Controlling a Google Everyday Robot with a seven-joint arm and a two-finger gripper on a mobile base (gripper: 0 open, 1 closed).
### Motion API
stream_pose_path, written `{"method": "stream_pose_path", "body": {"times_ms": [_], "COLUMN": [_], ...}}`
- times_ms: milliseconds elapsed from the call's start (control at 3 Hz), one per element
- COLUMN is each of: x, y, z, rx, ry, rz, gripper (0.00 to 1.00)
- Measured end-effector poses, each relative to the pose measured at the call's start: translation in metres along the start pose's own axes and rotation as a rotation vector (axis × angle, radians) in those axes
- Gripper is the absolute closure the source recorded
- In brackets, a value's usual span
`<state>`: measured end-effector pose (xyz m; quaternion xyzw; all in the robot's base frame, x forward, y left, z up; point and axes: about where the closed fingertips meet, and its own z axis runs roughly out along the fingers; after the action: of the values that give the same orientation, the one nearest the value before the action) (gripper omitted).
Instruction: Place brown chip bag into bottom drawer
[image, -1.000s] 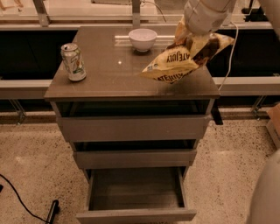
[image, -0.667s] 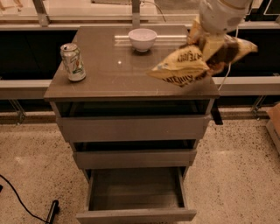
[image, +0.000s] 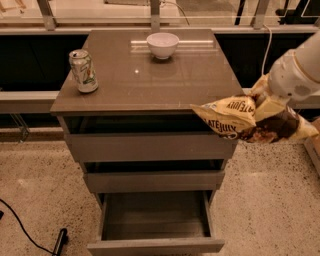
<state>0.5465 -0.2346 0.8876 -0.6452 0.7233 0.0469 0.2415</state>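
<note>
The brown chip bag (image: 242, 120) hangs in the air off the cabinet's right front corner, its pale yellow lettered end pointing left and its dark brown end to the right. My gripper (image: 267, 107) is shut on the brown chip bag from above, at the end of the white arm (image: 297, 72) coming in from the right. The bottom drawer (image: 155, 222) is pulled open below and looks empty inside. The bag is above and to the right of it.
A green-and-white soda can (image: 83, 71) stands on the cabinet top (image: 145, 75) at the left. A white bowl (image: 162, 45) sits at the back centre. The two upper drawers (image: 150, 147) are shut. A black cable (image: 30, 235) lies on the floor at the left.
The arm has carried the chip bag off the cabinet top, down and to the right, past the right front corner. The can, bowl and drawers have not moved.
</note>
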Motion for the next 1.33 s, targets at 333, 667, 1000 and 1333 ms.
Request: {"method": "stream_pose_path", "body": {"times_ms": [333,667,1000,1333], "x": [0.020,0.028,0.029,0.039], "y": [0.019,0.020,0.020,0.035], "z": [0.005,0.004,0.018,0.074], "rx": [0.071,0.093,0.066,-0.003], "ry": [-0.080,-0.083,-0.110,-0.229], "rz": [0.060,0.078,0.092,0.207], "gripper": [1.00,1.00,1.00,1.00]}}
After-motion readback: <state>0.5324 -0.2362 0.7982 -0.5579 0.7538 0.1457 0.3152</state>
